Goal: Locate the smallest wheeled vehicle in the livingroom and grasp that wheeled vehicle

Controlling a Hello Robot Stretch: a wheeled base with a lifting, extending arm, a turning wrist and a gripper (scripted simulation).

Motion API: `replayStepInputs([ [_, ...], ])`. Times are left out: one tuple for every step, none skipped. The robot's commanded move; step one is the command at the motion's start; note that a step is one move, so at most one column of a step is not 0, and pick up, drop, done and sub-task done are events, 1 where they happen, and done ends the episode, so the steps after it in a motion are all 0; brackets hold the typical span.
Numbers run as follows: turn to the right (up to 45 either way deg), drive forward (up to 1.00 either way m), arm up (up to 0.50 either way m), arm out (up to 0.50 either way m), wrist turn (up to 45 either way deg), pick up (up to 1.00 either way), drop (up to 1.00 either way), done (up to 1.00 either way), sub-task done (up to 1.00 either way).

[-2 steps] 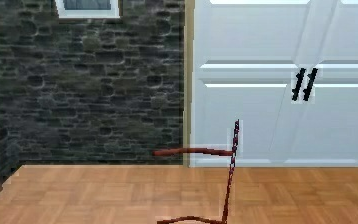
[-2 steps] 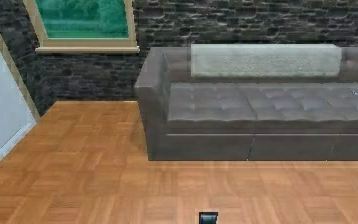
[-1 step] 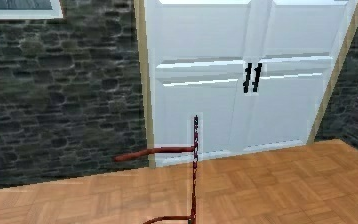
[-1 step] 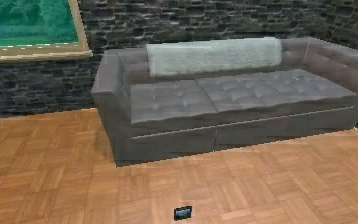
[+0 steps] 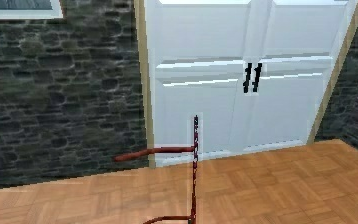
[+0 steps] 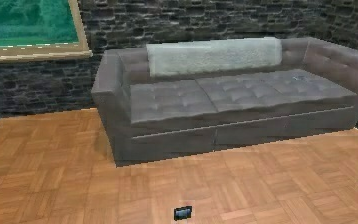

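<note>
Wheeled vehicle (image 6: 182, 212) unsure: small dark blob, floor (image 6: 67, 175) before sofa (image 6: 227, 100).

**Cut-off and unresolved things**

Left of the white double door (image 5: 245, 80), a window (image 5: 24, 8) is cut by the top edge, so only its lower frame is seen. The door's own top is cut off as well. In front of the door, a thin dark red frame (image 5: 194, 160) is cut by the bottom edge, and what it is cannot be told.

In the arm side view, the grey sofa (image 6: 227, 100) is cut at one end by the right edge. Up and left of the sofa, a green framed panel (image 6: 32, 25) is cut by the top and left edges. On the floor in front of the sofa, a small dark object (image 6: 182, 212) is too small to be named.
</note>
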Motion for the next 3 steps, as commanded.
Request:
replayStepInputs([
  [0.0, 0.0, 0.0, 0.46, 0.0, 0.0, 0.0, 0.0, 0.0],
  [0.0, 0.0, 0.0, 0.0, 45.0, 0.0, 0.0, 0.0, 0.0],
  [0.0, 0.0, 0.0, 0.0, 45.0, 0.0, 0.0, 0.0, 0.0],
])
